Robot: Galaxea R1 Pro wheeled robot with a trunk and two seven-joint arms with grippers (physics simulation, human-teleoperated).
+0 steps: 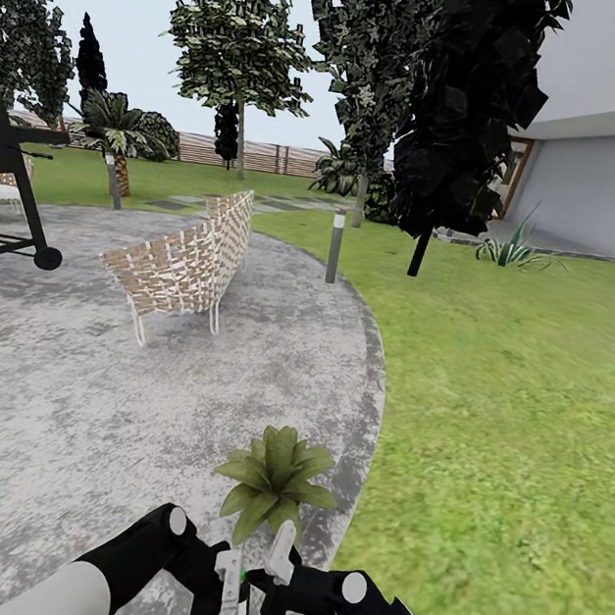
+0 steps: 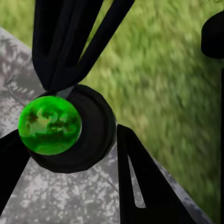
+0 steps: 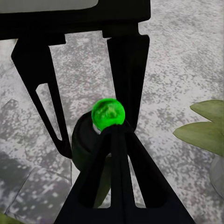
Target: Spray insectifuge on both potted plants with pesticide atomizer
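holding the pesticide atomizer (image 1: 242, 603) between both grippers over the patio (image 1: 56, 387) edge, just short of one potted plant (image 1: 275, 481) | left gripper (image 1: 231, 583) clamps it; right gripper (image 1: 280, 554) grip unclear | looks light, rigid, slick: i'd grip mid-body

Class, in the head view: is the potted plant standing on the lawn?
No. The potted plant stands on the grey paved patio, near its edge beside the lawn.

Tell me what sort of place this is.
A garden or backyard, rendered in simulation. It has a green lawn, a round grey paved patio with a woven chair, trees before a wooden fence, and a potted plant at the patio's edge.
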